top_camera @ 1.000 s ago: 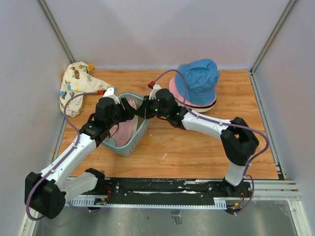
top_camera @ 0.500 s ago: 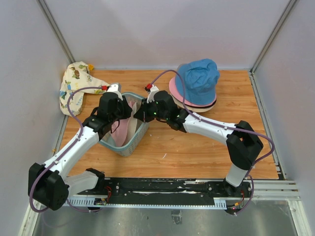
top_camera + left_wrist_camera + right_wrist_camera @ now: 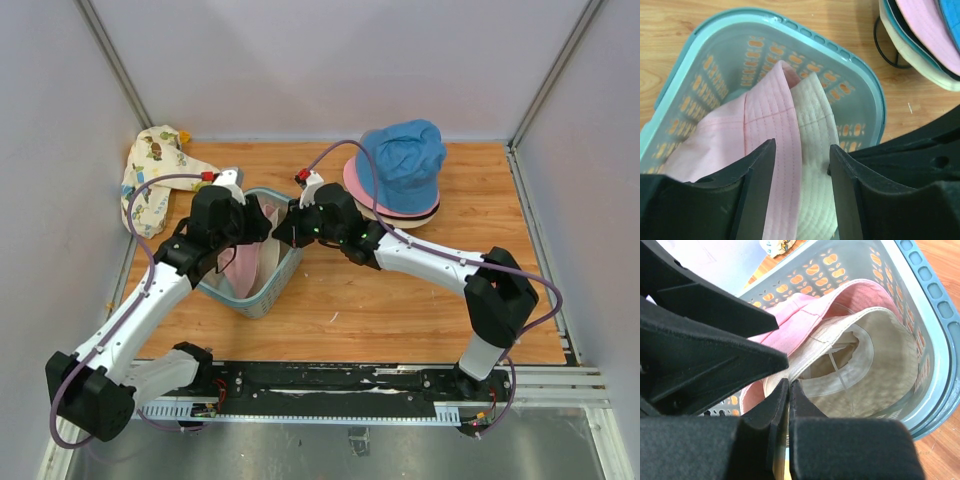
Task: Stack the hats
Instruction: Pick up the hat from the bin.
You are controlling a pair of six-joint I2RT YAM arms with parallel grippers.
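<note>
A pink hat [image 3: 770,120] and a cream hat [image 3: 812,112] lie crumpled together in the blue-grey mesh basket [image 3: 262,298]. My left gripper [image 3: 801,150] is open and hangs over them, one finger on each side of the two folded brims. My right gripper [image 3: 788,385] is shut on the cream hat's [image 3: 880,365] brim edge, just beside the pink hat [image 3: 805,315]. Both grippers meet at the basket's far right corner, the left [image 3: 255,222] and the right [image 3: 285,228]. A blue hat [image 3: 405,160] tops a stack with a pink brim [image 3: 362,192] under it at the back right.
The cream cloth with cartoon prints [image 3: 150,172] lies bunched in the back left corner. The basket rim [image 3: 935,315] runs close round the right gripper. The stack's lower brims [image 3: 920,70] lie just right of the basket. Walls and rails bound the wooden table [image 3: 400,300].
My left arm has barely moved, leaving its gripper over the basket's far corner. My right gripper has edged slightly left at the basket.
</note>
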